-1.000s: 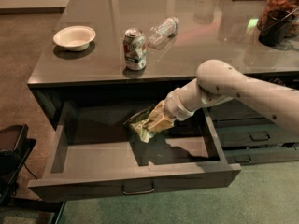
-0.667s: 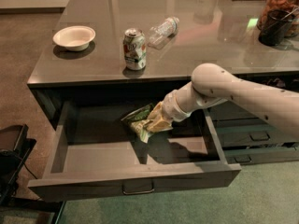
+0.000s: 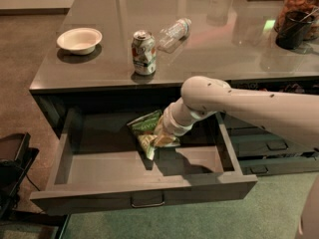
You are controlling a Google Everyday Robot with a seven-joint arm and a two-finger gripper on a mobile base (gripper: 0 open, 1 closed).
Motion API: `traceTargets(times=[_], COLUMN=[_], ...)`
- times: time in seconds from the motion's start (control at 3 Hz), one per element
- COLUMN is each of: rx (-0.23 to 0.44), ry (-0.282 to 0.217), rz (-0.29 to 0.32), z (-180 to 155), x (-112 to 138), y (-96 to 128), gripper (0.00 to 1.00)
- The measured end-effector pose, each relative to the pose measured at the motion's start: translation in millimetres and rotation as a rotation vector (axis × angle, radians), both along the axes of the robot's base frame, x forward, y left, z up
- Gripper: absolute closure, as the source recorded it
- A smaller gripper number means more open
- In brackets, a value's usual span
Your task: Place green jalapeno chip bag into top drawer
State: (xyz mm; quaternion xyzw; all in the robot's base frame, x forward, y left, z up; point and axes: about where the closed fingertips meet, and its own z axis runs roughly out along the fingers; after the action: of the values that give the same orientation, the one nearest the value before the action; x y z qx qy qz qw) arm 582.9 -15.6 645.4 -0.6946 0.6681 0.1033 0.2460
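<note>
The top drawer (image 3: 99,190) is pulled out wide below the counter, with its metal handle (image 3: 147,202) at the centre of the front panel. The green jalapeno chip bag (image 3: 143,129) is inside the drawer, tilted, near the back middle. My gripper (image 3: 160,137) reaches down into the drawer from the right and is shut on the bag's right side. The bag's lower edge is close to the drawer floor; I cannot tell whether it touches.
On the counter (image 3: 224,54) stand a white bowl (image 3: 79,39), a green-and-white soda can (image 3: 143,53) and a clear bottle (image 3: 174,31) lying down. A dark jar (image 3: 298,15) is at the far right. Narrower drawers (image 3: 269,144) sit right of the open drawer.
My arm has moved left and lower into the drawer, carrying the chip bag with it. The counter items have not moved.
</note>
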Motion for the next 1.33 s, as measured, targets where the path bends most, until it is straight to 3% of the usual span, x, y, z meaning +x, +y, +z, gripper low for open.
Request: traceTargets(times=[0.33, 1.33], rx=[-0.016, -0.016], ry=[0.004, 0.004], rz=[0.004, 0.004], z=[-5.0, -5.1], x=[-2.3, -2.4], y=[1.6, 1.6], gripper=[0.82, 0.12])
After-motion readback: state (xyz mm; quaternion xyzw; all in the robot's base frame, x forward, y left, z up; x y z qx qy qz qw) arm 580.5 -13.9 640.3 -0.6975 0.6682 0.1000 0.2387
